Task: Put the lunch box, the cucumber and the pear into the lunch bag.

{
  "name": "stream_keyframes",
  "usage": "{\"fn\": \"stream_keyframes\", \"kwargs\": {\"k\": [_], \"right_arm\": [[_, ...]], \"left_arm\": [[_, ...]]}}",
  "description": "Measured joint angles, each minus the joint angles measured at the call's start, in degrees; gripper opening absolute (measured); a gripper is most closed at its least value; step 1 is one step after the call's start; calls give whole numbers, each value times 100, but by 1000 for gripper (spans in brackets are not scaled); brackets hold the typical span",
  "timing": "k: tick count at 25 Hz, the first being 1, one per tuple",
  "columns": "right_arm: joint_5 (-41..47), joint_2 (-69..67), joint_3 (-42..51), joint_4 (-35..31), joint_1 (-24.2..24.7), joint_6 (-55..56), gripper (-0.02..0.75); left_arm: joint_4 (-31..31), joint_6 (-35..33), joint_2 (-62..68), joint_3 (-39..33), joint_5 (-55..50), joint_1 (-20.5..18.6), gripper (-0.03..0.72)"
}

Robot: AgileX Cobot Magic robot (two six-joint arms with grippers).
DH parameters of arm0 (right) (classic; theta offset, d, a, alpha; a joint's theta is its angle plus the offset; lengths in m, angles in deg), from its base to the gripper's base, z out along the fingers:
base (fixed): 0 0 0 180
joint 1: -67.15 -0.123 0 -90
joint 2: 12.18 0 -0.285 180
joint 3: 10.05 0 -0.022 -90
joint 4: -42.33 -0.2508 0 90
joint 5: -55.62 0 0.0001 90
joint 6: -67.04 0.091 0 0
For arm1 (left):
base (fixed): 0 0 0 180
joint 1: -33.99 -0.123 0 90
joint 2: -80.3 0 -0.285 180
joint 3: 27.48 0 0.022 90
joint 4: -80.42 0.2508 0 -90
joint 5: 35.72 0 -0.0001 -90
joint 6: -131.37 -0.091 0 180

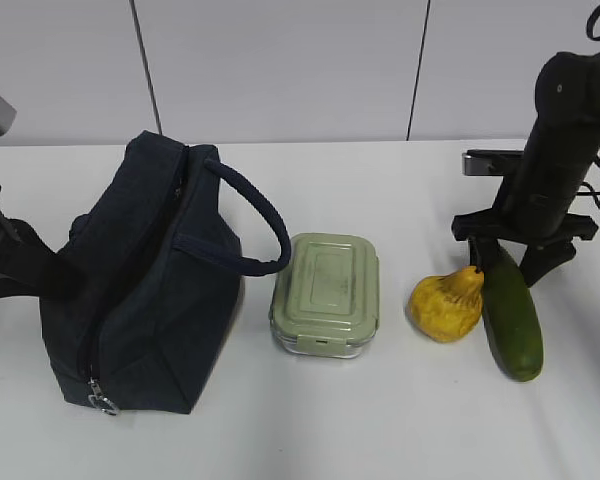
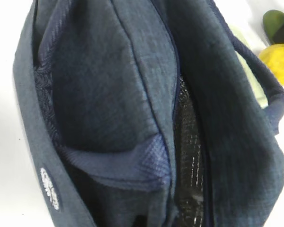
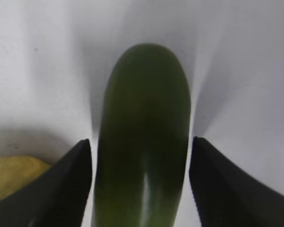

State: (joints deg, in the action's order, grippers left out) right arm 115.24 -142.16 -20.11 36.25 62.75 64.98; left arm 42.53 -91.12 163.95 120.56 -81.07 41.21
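The dark navy lunch bag (image 1: 140, 290) stands at the left with its top zipper partly parted; the left wrist view shows the bag (image 2: 109, 80) close up with its dark mesh lining (image 2: 187, 142) in the slit. The lunch box (image 1: 327, 292) with its sage-green lid sits beside the bag. The yellow pear (image 1: 446, 305) lies to its right, touching the cucumber (image 1: 513, 320). My right gripper (image 1: 505, 262) is open and straddles the cucumber's far end (image 3: 142, 94), with a finger (image 3: 71, 184) on each side. My left arm (image 1: 5, 255) presses against the bag's left side; its fingers are hidden.
The bag's loop handle (image 1: 260, 215) arches toward the lunch box. The metal zipper pull (image 1: 102, 402) hangs at the bag's near end. The pear (image 3: 14, 175) shows at the lower left of the right wrield view's frame beside the left finger. A white table (image 1: 380, 420) carries everything.
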Motion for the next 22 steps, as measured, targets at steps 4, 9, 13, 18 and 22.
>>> {"fn": "stream_keyframes", "kwargs": {"k": [4, 9, 13, 18, 22], "right_arm": [[161, -4, -24, 250, 0, 24, 358], [339, 125, -304, 738, 4, 239, 356], [508, 744, -882, 572, 13, 206, 356], [778, 1360, -1462, -1048, -131, -514, 356], [765, 1429, -1545, -1763, -640, -714, 356]], "left_arm": [[5, 0, 0, 0, 11, 0, -13], [5, 0, 0, 0, 11, 0, -15], [17, 0, 0, 0, 40, 0, -15], [35, 0, 0, 0, 94, 0, -15], [35, 0, 0, 0, 117, 0, -15]]}}
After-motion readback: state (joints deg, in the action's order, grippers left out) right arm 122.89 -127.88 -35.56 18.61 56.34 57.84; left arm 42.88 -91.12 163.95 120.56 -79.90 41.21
